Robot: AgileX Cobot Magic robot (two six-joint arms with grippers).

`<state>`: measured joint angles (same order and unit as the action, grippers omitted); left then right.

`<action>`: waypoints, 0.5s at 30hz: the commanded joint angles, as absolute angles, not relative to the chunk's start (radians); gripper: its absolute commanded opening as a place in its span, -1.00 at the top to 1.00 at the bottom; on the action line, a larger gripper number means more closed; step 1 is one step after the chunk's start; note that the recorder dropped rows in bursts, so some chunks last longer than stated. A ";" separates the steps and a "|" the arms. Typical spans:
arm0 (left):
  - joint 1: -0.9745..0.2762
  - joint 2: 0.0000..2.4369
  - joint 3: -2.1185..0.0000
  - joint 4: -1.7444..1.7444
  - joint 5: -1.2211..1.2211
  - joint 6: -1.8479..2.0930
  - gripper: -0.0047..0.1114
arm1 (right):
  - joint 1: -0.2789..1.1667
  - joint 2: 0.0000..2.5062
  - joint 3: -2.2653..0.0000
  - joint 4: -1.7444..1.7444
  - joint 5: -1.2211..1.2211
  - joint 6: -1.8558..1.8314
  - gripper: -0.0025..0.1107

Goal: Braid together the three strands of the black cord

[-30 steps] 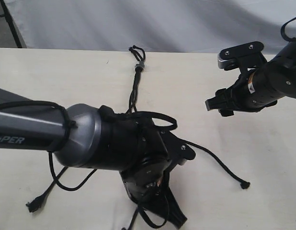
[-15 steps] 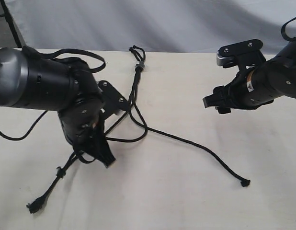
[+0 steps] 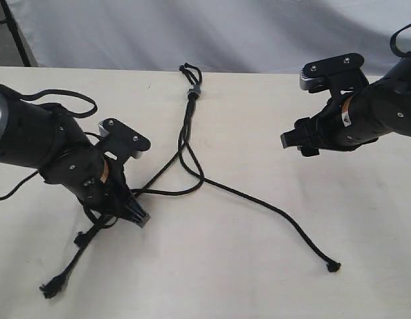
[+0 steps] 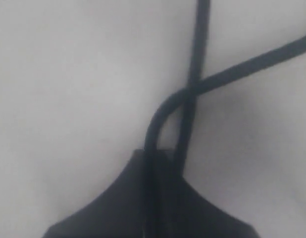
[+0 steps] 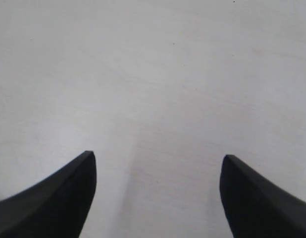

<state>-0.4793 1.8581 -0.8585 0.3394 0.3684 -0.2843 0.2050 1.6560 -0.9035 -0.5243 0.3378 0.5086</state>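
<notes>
The black cord lies on the pale table, bound by a small grey band (image 3: pixel 194 90) with short loops at the far end. Below the band the three strands fan out. One strand (image 3: pixel 272 212) runs to the right and ends in a knotted tip (image 3: pixel 334 266). Another curls back left (image 3: pixel 172 193) into my left gripper (image 3: pixel 137 217), which is shut on it low over the table. In the left wrist view that strand (image 4: pixel 160 116) loops out of the shut gripper (image 4: pixel 160 154). The third strand ends at the lower left (image 3: pixel 50 288). My right gripper (image 3: pixel 296 142) hovers open and empty; (image 5: pixel 158 161) shows bare table between its fingertips.
The left arm's own black cable (image 3: pixel 66 100) arcs over its wrist. A grey backdrop (image 3: pixel 192 30) rises behind the table's far edge. A wide stretch of bare tabletop (image 3: pixel 232 279) lies between the strands at the front.
My left arm has swung from the front middle to the left, pulling its strand leftward across the others. The right strand's tip has slid slightly. The right gripper has barely moved.
</notes>
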 commanded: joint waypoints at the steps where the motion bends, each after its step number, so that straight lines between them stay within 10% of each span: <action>1: -0.635 1.878 -0.828 0.000 0.422 -0.122 0.91 | 0.201 1.649 -0.898 -0.523 0.320 0.513 -0.22; 7: -0.814 1.785 -0.835 0.008 0.357 -0.059 0.91 | 0.201 1.649 -0.898 -0.523 0.320 0.513 -0.22; 15: -0.567 1.639 -0.814 0.046 0.424 -0.094 0.91 | 0.201 1.649 -0.890 -0.523 0.318 0.513 -0.22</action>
<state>-0.6444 1.6721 -0.8348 0.0342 0.4009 -0.0844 0.2050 1.6560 -0.8946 -0.5243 0.3247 0.5086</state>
